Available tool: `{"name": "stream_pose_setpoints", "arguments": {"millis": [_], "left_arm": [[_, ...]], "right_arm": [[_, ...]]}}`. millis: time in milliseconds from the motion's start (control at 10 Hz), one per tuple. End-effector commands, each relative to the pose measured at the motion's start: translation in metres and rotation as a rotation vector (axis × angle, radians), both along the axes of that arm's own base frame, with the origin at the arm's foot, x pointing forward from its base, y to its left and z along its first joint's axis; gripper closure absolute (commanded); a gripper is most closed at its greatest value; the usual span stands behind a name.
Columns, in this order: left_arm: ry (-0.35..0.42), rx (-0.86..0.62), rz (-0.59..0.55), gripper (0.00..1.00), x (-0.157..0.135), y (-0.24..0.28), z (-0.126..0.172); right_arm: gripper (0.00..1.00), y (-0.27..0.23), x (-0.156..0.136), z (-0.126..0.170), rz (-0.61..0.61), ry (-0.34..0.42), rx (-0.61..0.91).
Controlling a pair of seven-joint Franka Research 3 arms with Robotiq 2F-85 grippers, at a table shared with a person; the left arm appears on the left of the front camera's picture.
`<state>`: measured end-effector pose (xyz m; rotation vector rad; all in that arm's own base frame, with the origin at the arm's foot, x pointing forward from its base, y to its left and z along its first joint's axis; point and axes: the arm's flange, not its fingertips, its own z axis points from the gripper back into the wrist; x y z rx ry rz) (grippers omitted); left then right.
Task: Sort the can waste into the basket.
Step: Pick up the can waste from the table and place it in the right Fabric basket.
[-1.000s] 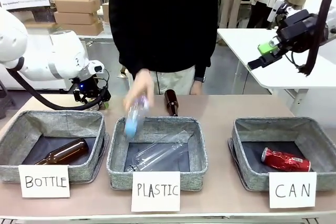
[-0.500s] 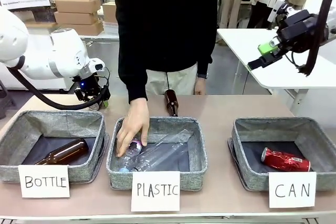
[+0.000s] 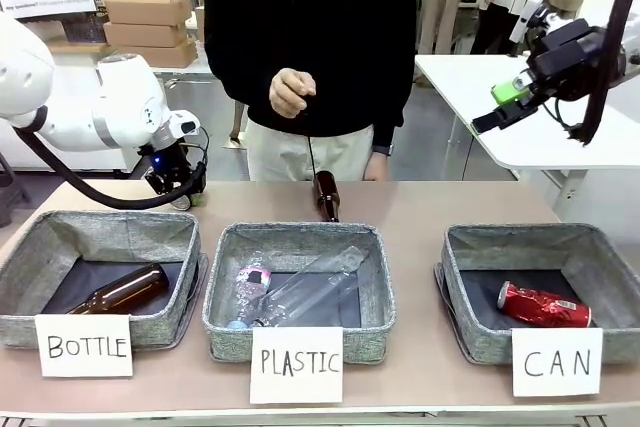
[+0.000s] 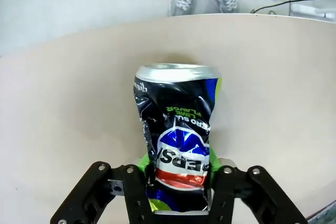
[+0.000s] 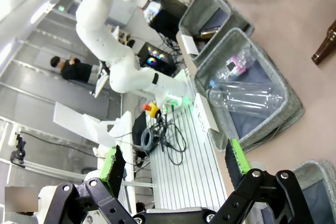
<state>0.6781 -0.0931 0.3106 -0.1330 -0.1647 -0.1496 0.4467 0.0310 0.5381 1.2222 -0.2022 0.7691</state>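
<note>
- The left gripper [image 4: 178, 169] is clamping the dark can [image 4: 177, 119] near one end. Its green pads [image 4: 144, 162] are pressing on both sides, and the jaws are standing partly closed, as wide as the can's dented body.
- The can is reaching out past the fingertips, with its silver rim at the far end and the pale table [image 4: 63, 103] behind it.
- In the front view this gripper [image 3: 182, 190] is sitting low at the table's far left, behind the BOTTLE bin [image 3: 110, 232].
- The right gripper [image 5: 173, 166] is hanging released, fingers spread wide with nothing between them. It is hovering high at the right [image 3: 497, 107], well apart from the bins.
- The red can [image 3: 543, 305] is lying on its side on the dark lining of the CAN basket [image 3: 540, 235], far from both grippers.
- The dark can is thin, crumpled metal, pinched at the waist and showing glossy blue, red, white and lime print.
- The basket is rectangular grey woven fabric with soft walls, wearing a white paper label [image 3: 557, 361].
</note>
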Motion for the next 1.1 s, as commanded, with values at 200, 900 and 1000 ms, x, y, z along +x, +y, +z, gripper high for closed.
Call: {"name": "stream_pose_setpoints", "arguments": {"millis": [200, 900, 1000], "left_arm": [[-0.015, 0.03, 0.03, 1.0, -0.009, 0.002, 0.005], [0.069, -0.145, -0.209, 1.0, -0.139, 0.038, 0.208], [0.079, -0.109, -0.258, 1.0, -0.182, 0.041, 0.235]], "right_arm": [[0.0, 0.001, -0.002, -0.002, -0.006, -0.027, 0.0], [0.0, 0.001, -0.002, -0.002, -0.006, -0.027, 0.0], [0.0, 0.001, -0.002, -0.002, -0.006, -0.027, 0.0]]}}
